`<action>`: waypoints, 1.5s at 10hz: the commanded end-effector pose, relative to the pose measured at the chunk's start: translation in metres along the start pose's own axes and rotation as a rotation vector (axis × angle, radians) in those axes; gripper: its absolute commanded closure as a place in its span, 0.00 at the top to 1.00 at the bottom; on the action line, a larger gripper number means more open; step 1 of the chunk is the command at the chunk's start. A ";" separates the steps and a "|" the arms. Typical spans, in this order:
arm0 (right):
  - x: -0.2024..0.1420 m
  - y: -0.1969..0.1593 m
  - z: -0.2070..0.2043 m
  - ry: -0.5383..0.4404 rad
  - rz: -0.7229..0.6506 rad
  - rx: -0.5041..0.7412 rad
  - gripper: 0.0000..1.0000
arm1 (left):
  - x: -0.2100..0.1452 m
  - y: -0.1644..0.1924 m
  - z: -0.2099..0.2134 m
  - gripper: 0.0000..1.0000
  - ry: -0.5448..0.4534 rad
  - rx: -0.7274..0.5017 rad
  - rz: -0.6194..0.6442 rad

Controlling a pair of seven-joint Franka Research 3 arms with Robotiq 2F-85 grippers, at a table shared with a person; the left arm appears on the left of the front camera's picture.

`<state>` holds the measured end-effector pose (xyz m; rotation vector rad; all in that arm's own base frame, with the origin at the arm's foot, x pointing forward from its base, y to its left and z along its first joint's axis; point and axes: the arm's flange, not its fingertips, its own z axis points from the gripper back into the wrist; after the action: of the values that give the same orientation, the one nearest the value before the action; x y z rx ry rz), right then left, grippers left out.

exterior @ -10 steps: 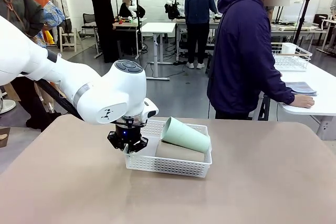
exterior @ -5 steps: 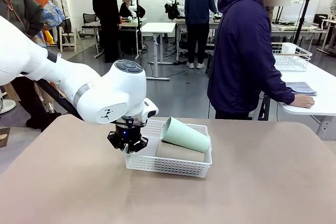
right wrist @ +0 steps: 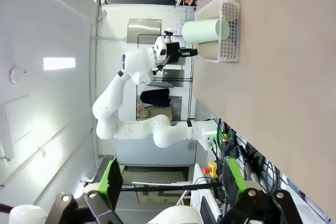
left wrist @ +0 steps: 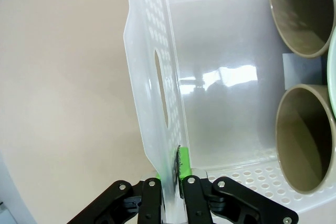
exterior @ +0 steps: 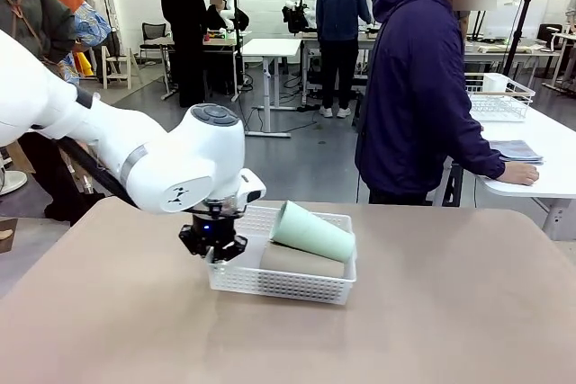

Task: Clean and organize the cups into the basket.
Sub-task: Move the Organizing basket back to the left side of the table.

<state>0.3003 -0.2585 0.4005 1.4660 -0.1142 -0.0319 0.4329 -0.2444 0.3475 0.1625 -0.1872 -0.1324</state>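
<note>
Moved: white perforated basket [exterior: 281,283] and left gripper [exterior: 212,242] have slid slightly leftward.
Left gripper: pinched on the basket's end wall, beside its handle cutout.
Right gripper [right wrist: 170,184]: fingers spread, empty.
Cups: mint cup [exterior: 312,232] atop tan cups [left wrist: 302,9], all inside the basket.
Handling: basket probably light, thin, flexible; grip the rim.

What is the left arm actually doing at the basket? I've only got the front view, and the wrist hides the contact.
Observer: The left jaws are shut on the basket's short end wall, just past its handle cutout.
Operator: How many tan cups lie under the mint cup?
Observer: Two tan cups lie side by side, with their mouths toward the gripped end.
Operator: And the right arm?
Observer: The right jaws are open, far from the basket, with nothing between them.
</note>
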 end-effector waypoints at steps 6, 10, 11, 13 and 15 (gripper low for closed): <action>-0.005 0.001 -0.004 0.003 0.006 0.001 1.00 | -0.072 0.252 -0.023 0.06 0.010 0.112 -0.070; -0.005 0.001 -0.004 0.003 0.006 0.001 1.00 | -0.070 0.307 -0.041 0.06 0.052 0.066 -0.020; -0.005 0.001 -0.004 0.003 0.006 0.001 1.00 | -0.070 0.306 -0.045 0.06 0.065 0.061 -0.009; -0.005 0.001 -0.004 0.003 0.006 0.001 1.00 | -0.070 0.306 -0.048 0.06 0.076 0.059 0.013; -0.005 0.001 -0.004 0.003 0.006 0.001 1.00 | -0.071 0.303 -0.044 0.64 0.078 0.057 0.036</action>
<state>0.3000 -0.2580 0.4003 1.4668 -0.1138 -0.0318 0.4059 0.0719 0.3457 0.2154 -0.1147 -0.1074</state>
